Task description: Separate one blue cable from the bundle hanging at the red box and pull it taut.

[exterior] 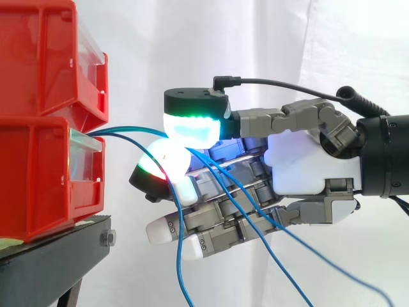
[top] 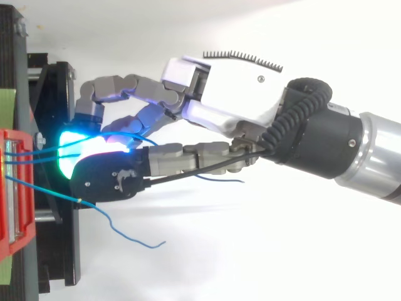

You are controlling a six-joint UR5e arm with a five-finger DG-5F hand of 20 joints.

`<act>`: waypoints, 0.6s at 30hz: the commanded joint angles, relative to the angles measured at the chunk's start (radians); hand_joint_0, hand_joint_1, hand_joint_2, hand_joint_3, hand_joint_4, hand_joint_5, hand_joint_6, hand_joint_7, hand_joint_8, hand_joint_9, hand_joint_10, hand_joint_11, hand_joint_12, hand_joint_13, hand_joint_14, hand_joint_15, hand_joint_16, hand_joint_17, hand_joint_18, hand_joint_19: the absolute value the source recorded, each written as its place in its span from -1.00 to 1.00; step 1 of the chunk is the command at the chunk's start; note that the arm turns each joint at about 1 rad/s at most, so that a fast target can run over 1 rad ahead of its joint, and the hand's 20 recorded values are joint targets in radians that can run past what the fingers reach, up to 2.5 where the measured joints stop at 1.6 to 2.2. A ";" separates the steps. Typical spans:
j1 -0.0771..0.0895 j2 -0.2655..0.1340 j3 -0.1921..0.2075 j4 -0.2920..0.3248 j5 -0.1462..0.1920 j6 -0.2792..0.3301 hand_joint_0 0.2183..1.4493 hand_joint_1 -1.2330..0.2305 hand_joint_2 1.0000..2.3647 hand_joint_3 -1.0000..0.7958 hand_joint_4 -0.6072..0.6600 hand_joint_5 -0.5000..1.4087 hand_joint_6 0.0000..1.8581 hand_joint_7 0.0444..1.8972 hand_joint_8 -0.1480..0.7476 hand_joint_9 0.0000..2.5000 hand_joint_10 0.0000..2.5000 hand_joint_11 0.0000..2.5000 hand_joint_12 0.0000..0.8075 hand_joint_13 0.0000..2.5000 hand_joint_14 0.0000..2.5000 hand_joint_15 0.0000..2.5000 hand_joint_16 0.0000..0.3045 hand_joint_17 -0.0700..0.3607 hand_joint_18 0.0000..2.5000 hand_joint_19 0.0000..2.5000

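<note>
Several thin blue cables (exterior: pixel 128 132) leave the lower red bin (exterior: pixel 38 179) and run right to my hand (exterior: pixel 300 163). The thumb pad (exterior: pixel 192 128), glowing green and cyan, sits just above a finger pad (exterior: pixel 163 163) glowing red and green. Two strands pass between these pads and are pinched there. Past the pinch the cables slope down across the other, straighter fingers, and one strand (exterior: pixel 180 249) hangs straight down. From above, two strands (top: pixel 37 152) stretch from the red box (top: pixel 9 188) into the hand (top: pixel 232 94). A third strand (top: pixel 113 222) lies loose below it.
A second red bin (exterior: pixel 38 57) is stacked on the lower one, both on a black stand (exterior: pixel 51 256) at the left. The arm comes in from the right. A white curtain hangs behind.
</note>
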 commanded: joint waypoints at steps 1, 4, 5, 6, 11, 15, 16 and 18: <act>0.003 0.000 0.000 0.000 0.000 -0.002 -0.24 -0.34 -0.97 -0.11 0.26 -0.59 -0.46 0.32 -0.03 -0.24 -0.99 -0.40 -0.20 -0.45 -0.99 -0.74 -0.77 -0.32 -0.50 -0.71; 0.003 0.000 0.000 0.002 0.005 -0.004 -0.41 -0.17 -0.99 -0.38 0.27 -0.59 -0.46 0.35 -0.02 -0.26 -0.98 -0.40 -0.20 -0.45 -0.99 -0.74 -0.77 -0.31 -0.51 -0.70; 0.001 0.000 0.000 0.002 0.005 -0.004 -0.42 -0.01 -1.00 -0.43 0.27 -0.58 -0.46 0.39 -0.01 -0.25 -0.98 -0.39 -0.20 -0.45 -0.99 -0.74 -0.77 -0.31 -0.51 -0.70; 0.000 0.000 0.000 0.000 0.003 -0.004 -0.40 0.12 -1.00 -0.44 0.26 -0.57 -0.46 0.39 -0.01 -0.24 -0.98 -0.40 -0.21 -0.46 -0.99 -0.74 -0.77 -0.32 -0.52 -0.70; -0.003 0.000 0.000 -0.003 0.003 -0.002 -0.28 0.03 -0.98 -0.26 0.29 -0.59 -0.46 0.28 -0.02 -0.22 -0.99 -0.40 -0.20 -0.45 -0.99 -0.74 -0.78 -0.32 -0.52 -0.71; -0.008 0.000 0.000 -0.005 0.003 -0.001 -0.18 -0.17 -0.97 -0.02 0.30 -0.59 -0.46 0.24 -0.02 -0.22 -0.98 -0.40 -0.20 -0.44 -0.99 -0.74 -0.78 -0.32 -0.51 -0.69; -0.008 0.001 0.000 -0.005 0.002 -0.001 -0.15 -0.21 -0.97 0.01 0.31 -0.59 -0.46 0.24 -0.02 -0.22 -0.98 -0.40 -0.20 -0.44 -0.99 -0.74 -0.78 -0.32 -0.51 -0.69; -0.008 0.001 0.000 -0.003 0.003 -0.001 -0.13 -0.26 -0.97 0.04 0.29 -0.59 -0.46 0.24 -0.02 -0.22 -0.98 -0.40 -0.20 -0.44 -0.99 -0.74 -0.78 -0.33 -0.51 -0.68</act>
